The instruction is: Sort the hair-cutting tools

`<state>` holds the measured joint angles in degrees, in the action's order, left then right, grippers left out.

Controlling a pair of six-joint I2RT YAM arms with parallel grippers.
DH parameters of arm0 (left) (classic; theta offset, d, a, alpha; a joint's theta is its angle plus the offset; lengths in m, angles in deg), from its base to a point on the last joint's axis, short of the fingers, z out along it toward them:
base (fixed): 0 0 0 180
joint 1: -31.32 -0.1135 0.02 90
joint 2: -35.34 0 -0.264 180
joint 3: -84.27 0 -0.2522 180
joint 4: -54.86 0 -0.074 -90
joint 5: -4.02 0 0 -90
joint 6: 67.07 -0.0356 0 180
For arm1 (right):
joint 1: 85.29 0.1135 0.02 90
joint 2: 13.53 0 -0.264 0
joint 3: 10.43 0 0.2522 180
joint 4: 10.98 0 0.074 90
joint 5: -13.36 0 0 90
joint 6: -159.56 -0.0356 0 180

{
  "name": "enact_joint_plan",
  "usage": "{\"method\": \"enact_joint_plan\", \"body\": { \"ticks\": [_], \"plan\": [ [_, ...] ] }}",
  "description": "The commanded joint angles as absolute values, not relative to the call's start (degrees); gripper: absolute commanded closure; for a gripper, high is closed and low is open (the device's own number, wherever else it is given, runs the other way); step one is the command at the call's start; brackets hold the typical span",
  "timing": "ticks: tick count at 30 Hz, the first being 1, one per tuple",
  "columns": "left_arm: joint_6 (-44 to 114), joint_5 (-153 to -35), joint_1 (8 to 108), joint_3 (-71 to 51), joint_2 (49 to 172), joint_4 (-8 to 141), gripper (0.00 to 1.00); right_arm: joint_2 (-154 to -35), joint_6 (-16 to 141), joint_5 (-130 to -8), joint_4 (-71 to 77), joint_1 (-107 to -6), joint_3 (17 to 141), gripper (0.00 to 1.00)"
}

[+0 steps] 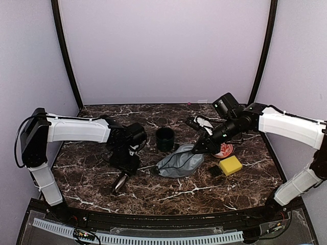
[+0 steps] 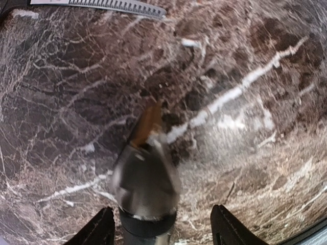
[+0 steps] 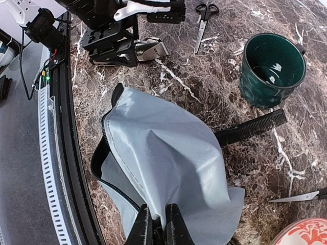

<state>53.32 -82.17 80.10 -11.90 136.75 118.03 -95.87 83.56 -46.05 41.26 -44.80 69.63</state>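
**Clipper** (image 2: 145, 178): 1, blurred. It lay on the table (image 2: 255, 102) between the left gripper's (image 2: 161, 227) jaws, which stood open. Its nose pointed away from them.

**Comb** (image 3: 253, 127): 1. It lay ahead and right of the right gripper's (image 3: 159, 227) jaws, with an end under the pouch (image 3: 168, 163). Those jaws were closed, pinching the pouch's edge.

**Scissors**: 2. The far scissors (image 3: 205, 18) lay well ahead of the right jaws. The near scissors (image 3: 301, 195) lay off to their right, beside the plate (image 3: 306, 232).

**Cup** (image 3: 273, 66): 1, beyond the comb.
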Motion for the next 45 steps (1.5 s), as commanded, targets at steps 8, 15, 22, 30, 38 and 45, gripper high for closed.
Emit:
{"method": "enact_joint_plan", "body": {
  "ticks": [8,15,22,30,38,45],
  "plan": [
    [50.11,-81.53,78.19,-7.93,142.12,119.50,0.36,-95.15,81.44,-44.38,38.81,-44.25,67.17,1.00],
    [48.60,-82.38,78.17,-5.80,144.72,121.45,0.50,-96.08,80.62,-43.84,38.82,-44.25,66.98,1.00],
    [47.12,-84.67,78.17,-6.45,140.80,126.23,0.77,-95.97,80.24,-43.53,38.53,-44.29,65.96,1.00],
    [45.25,-89.21,78.17,-2.90,129.59,125.82,0.92,-97.00,80.09,-43.59,37.71,-44.25,65.14,1.00],
    [38.78,-93.92,84.54,-6.36,115.93,95.29,1.00,-99.13,80.02,-42.41,37.68,-44.26,65.30,1.00],
    [31.70,-96.36,91.54,-18.47,112.92,57.32,1.00,-100.65,79.34,-39.14,37.83,-44.25,65.38,1.00]
  ]
}}
